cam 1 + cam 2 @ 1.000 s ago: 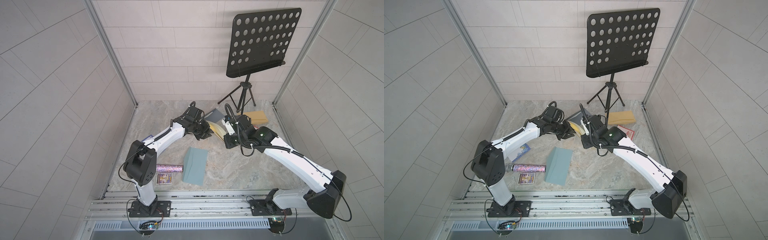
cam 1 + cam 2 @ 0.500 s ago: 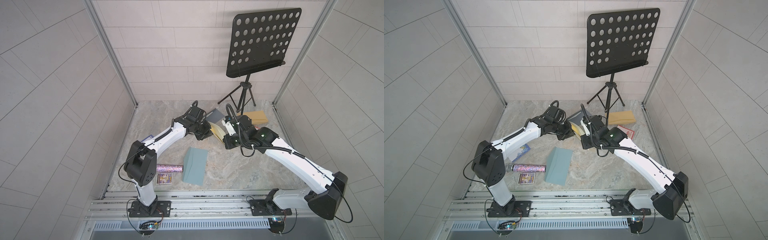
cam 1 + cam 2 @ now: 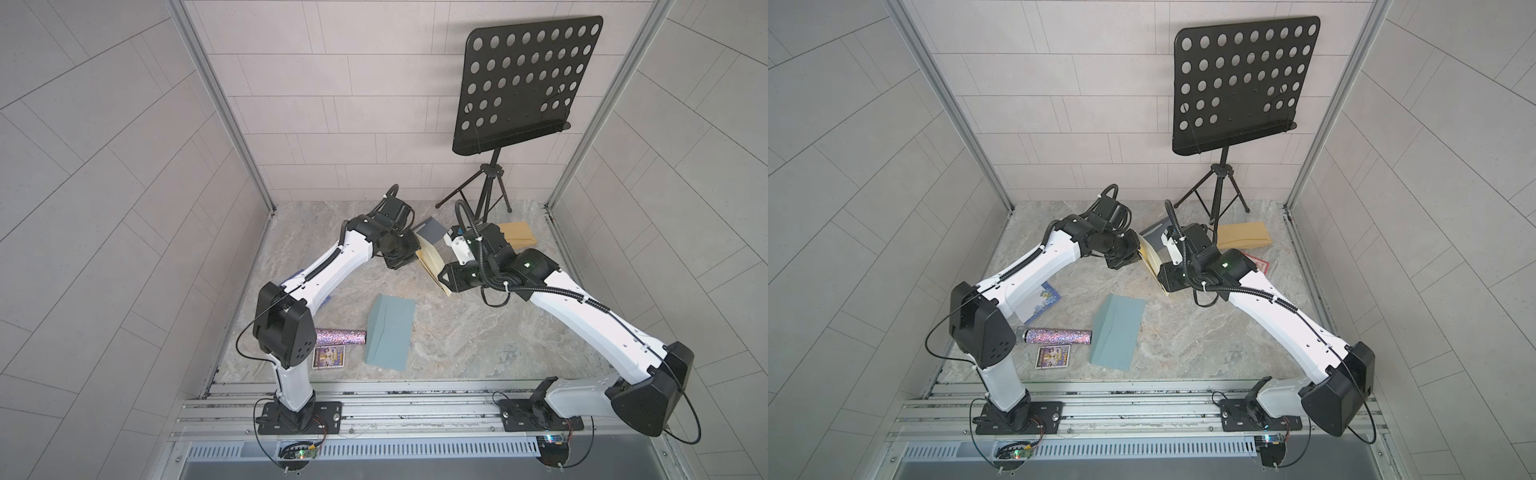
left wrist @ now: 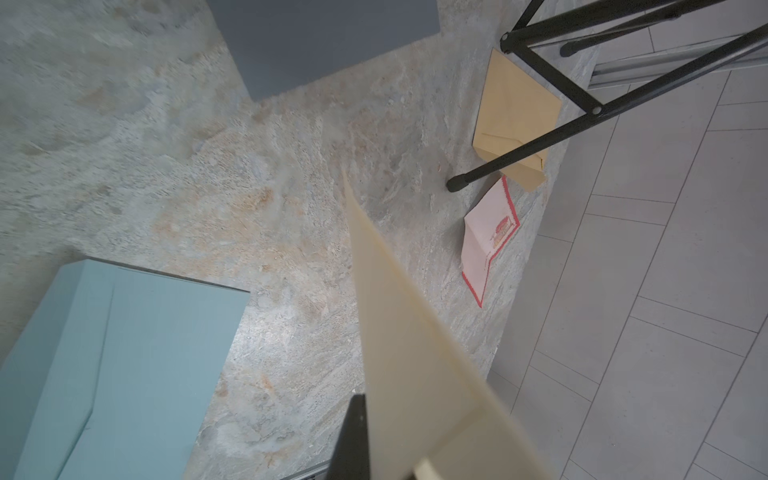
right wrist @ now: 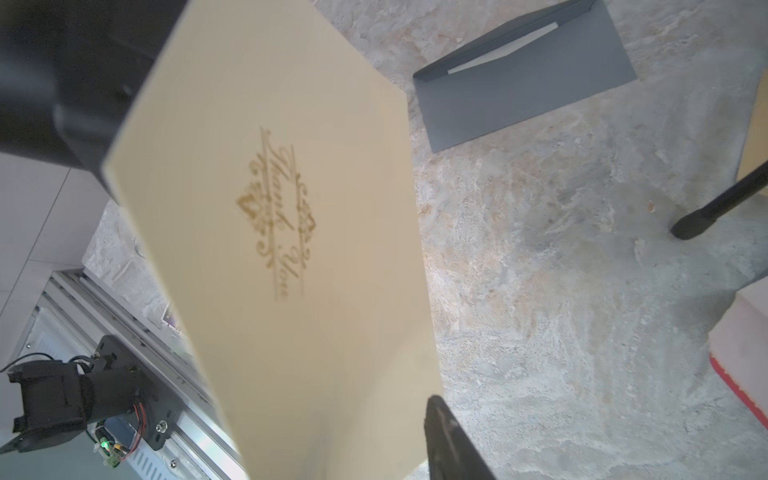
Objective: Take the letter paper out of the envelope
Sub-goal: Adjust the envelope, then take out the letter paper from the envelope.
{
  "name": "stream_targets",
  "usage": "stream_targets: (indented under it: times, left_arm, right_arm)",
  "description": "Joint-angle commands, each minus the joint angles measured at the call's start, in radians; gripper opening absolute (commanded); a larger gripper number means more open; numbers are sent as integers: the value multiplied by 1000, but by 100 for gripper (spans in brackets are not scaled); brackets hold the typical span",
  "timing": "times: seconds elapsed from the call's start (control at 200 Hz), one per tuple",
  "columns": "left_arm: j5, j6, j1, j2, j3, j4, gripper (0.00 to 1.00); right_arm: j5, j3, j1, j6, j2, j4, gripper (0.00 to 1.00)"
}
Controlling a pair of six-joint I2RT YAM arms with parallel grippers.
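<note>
Marbled tabletop (image 5: pixel 540 311); card's (image 5: pixel 332 332) gilt lettering, right wrist only.

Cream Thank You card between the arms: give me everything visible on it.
The cream Thank You card is a thin, stiff-looking matte sheet, gold ornate "Thank You" script on one face, the other plain. It stands on edge, tilted, between the arms, near the grey envelope. The left gripper is shut on one end. A finger of the right gripper sits beside the other end; contact unclear. Envelope or letter: cannot tell.
</note>
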Motion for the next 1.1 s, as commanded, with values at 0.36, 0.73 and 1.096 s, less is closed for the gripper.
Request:
stream_targets:
  times: [0.36,0.73,1.096]
  left_arm:
    - [-56,54,2,93,132,-207,0]
    - [-26,48,1,88,171,-219,0]
    - [18,27,1,66,176,-214,0]
  right_arm:
    - [161,52,227,-30,-144,80,20]
    - [161,-23,241,4,14,198,16]
    - [312,-43,211,-37,56,205,18]
